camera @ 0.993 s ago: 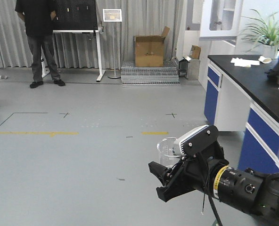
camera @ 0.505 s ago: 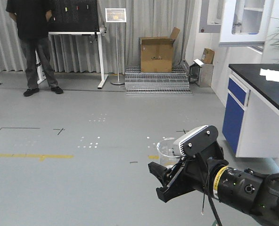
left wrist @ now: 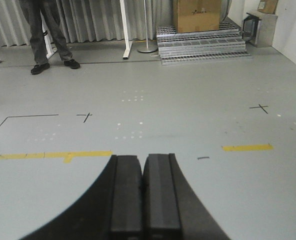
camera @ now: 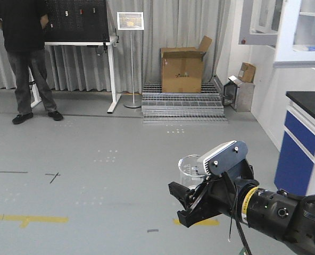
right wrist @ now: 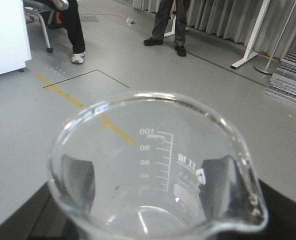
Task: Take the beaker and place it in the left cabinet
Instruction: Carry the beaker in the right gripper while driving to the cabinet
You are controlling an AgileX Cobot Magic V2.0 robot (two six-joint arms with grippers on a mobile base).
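Note:
The beaker (camera: 188,169) is a small clear glass cylinder held upright over the grey floor in my right gripper (camera: 179,205), low right in the front view. In the right wrist view the beaker (right wrist: 158,165) fills the frame, its white graduation marks facing me. The dark pads (right wrist: 80,180) press on its two sides, so my right gripper (right wrist: 150,187) is shut on it. My left gripper (left wrist: 142,160) is shut, pads together with nothing between them, and points forward. The left cabinet is at upper right in the front view.
A person (camera: 22,53) stands far left by a white desk with a pegboard (camera: 77,32). A sign stand (camera: 131,58), a cardboard box (camera: 181,69) and metal grate steps (camera: 183,103) line the back. A blue-fronted lab bench (camera: 306,143) is at right.
The whole scene has come nearer in the front view: the lab bench has mostly left the frame. My right arm keeps the same pose with the beaker held.

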